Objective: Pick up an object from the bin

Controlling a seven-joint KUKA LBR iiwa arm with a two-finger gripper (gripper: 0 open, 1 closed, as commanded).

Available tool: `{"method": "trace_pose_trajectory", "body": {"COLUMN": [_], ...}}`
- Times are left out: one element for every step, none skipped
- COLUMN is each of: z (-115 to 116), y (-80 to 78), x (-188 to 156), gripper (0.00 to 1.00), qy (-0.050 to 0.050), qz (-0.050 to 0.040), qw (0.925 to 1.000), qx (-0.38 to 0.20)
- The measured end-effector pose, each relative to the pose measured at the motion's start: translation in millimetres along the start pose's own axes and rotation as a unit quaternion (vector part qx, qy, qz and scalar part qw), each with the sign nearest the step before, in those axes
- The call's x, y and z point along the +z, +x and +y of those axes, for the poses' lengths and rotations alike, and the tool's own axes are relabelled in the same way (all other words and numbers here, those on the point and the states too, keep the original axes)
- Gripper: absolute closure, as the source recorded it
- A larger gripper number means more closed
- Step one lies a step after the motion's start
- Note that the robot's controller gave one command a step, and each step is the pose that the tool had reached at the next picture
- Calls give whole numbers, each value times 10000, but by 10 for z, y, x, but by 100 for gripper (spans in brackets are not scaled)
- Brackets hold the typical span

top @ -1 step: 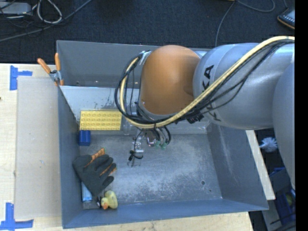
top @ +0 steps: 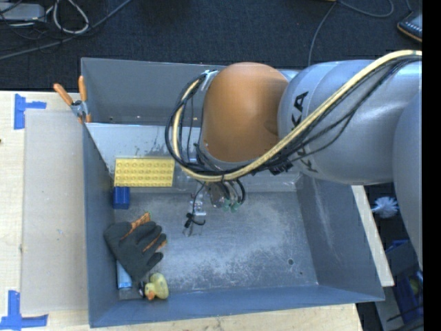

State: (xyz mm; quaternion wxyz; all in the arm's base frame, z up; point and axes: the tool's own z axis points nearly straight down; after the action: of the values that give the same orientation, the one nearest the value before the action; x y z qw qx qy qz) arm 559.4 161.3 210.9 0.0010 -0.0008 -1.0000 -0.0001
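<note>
Lying nearest the jaws is a black glove with orange trim, crumpled by the left wall of the grey bin toward its near corner. It looks the likeliest candidate for a pick, though nothing marks it as chosen. The jaws hang low over a bare patch of bin floor to the right of the glove and a little behind it, apart from it, and nothing shows between them. Whether they are released or clenched I cannot tell (they are small and dark against the grey). Just in front of the glove, touching it, sits a small yellow rubber duck, and a light blue thing pokes out from under the glove along the wall. Behind the glove a blue block stands by the left wall, and behind that a flat yellow studded plate lies at the foot of the back wall, to the left of the jaws. Above them the orange cover of the wrist and its looped cables hide the back middle of the bin, with the grey arm behind on the right. As I read it, the step in hand is the approach — no thing is grasped yet. The next move calls for shifting left over the glove or the plate, dropping with the jaws spread, and closing on a fold of fabric or an edge before lifting clear.
</note>
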Motion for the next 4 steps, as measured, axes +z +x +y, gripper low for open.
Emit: {"method": "trace_pose_trajectory", "body": {"z": [352, 624, 829, 858], "y": [53, 153, 118, 23], "x": [651, 596, 686, 1358], "gripper": [0, 0, 0, 0], "qy": [0, 5, -2, 0], "qz": [-12, -21, 9, -32], "qw": [9989, 9924, 9682, 9453], "qx": [-465, -1229, -2504, -3262]}}
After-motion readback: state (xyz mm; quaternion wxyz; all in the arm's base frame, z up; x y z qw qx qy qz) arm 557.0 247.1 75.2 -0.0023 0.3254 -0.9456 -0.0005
